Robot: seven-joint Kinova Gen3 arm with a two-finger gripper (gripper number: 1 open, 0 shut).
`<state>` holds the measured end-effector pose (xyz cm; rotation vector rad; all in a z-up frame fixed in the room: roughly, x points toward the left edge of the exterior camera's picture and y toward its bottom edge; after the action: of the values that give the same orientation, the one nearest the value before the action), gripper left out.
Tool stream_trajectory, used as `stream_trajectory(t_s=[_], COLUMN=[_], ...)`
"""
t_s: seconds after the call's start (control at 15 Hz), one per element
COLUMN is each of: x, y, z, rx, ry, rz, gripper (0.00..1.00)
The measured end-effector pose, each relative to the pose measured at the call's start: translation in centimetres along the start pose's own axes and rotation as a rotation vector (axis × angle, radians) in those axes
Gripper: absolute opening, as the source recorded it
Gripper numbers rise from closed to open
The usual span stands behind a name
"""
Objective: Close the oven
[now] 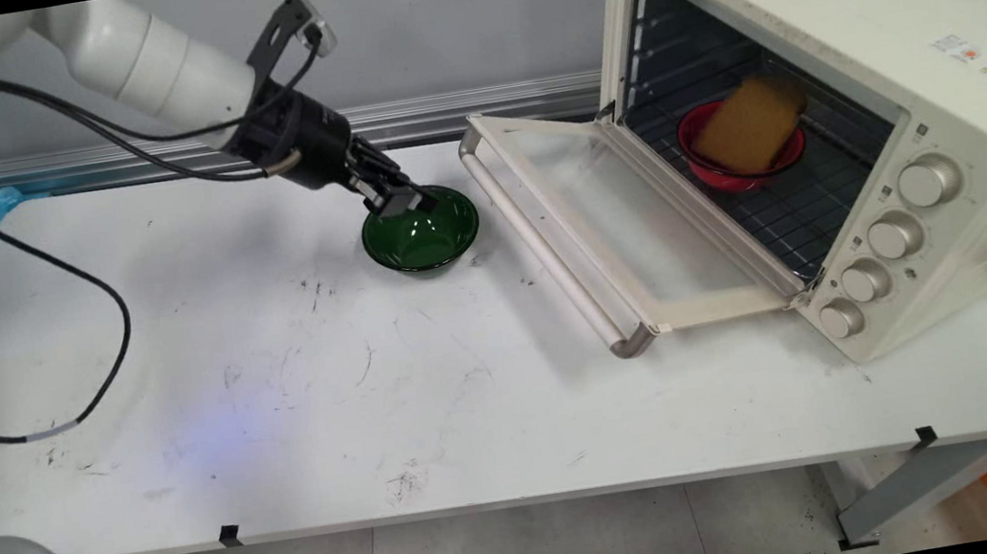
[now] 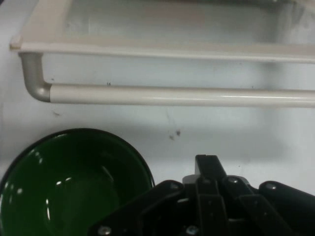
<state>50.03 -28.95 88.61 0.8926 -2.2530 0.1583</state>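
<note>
My gripper (image 1: 404, 200) hangs low over the far left rim of a dark green bowl (image 1: 423, 234) in the middle of the table. Its fingers are pressed together, shut, with nothing seen between them. In the hand view the green bowl (image 2: 74, 182) lies empty at the lower left, just beside the gripper (image 2: 209, 163), whose tip points at bare table before the oven door's handle (image 2: 172, 96). I cannot tell whether a finger touches the rim.
A cream toaster oven (image 1: 861, 71) stands at the right with its glass door (image 1: 630, 219) folded down onto the table. Inside on the rack sits a red bowl (image 1: 735, 171) holding a brown sponge-like block (image 1: 752, 125). Black cables (image 1: 112, 311) loop over the left table.
</note>
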Motion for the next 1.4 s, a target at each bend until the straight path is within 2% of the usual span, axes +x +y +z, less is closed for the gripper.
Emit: stream_trajectory(t_s=[0.4,0.67,1.0,1.4], x=[-2.4,-3.5,-3.8,-3.0], y=[-1.0,-1.5,-1.5,-1.2], z=[2.9,5.4,8.3,11.3], rx=[-0.006,-0.013,-0.036,-0.058], ry=[0.010,0.019,0.033,0.055], rz=[-0.042,-0.040,0.028,0.134], gripper=[0.00,0.00,0.00,0.00])
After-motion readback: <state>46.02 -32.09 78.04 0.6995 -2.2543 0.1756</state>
